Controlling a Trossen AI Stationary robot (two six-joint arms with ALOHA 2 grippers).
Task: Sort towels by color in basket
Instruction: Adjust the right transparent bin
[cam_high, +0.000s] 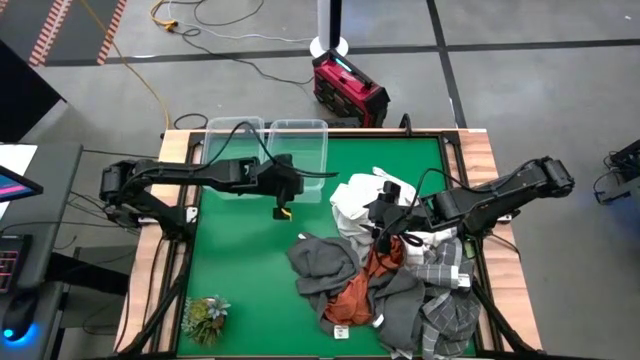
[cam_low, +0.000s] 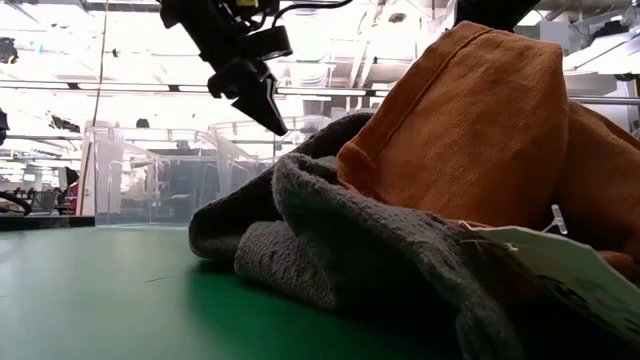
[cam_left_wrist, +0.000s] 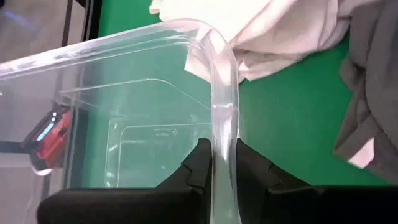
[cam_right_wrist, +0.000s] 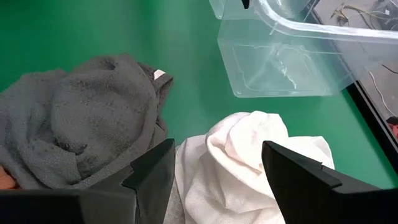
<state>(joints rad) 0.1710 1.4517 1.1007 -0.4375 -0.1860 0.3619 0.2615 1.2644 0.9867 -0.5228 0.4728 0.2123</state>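
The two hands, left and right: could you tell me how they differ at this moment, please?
The left hand is closed on the rim of the clear bin; the right hand is open and holds nothing. The left hand is at the table's far side by the bins; the right hand hovers over the white towel beside the towel pile. Both have dark fingers.

Left gripper reaches inward from the left with jaws nearly closed, right gripper spread wide
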